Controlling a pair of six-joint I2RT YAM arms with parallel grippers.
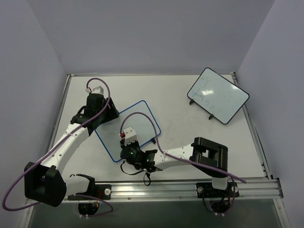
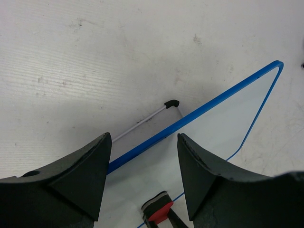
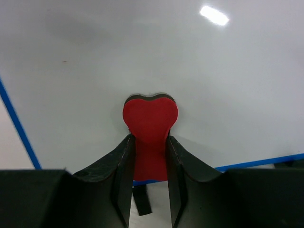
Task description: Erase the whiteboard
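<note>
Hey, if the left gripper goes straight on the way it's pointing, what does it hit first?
Most likely the blue edge of the whiteboard, which runs between the open fingers of the left gripper. Depth is unclear here.

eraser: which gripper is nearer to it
Right. The right gripper is shut on the eraser, over the whiteboard; the left gripper is open at the whiteboard's edge, apart from the eraser.

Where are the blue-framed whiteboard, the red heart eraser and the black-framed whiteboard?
blue-framed whiteboard (image 1: 140, 125): top view, bare white surface.
red heart eraser (image 3: 150, 116): right wrist view, middle of the heart.
black-framed whiteboard (image 1: 218, 95): top view, middle of its face.
</note>
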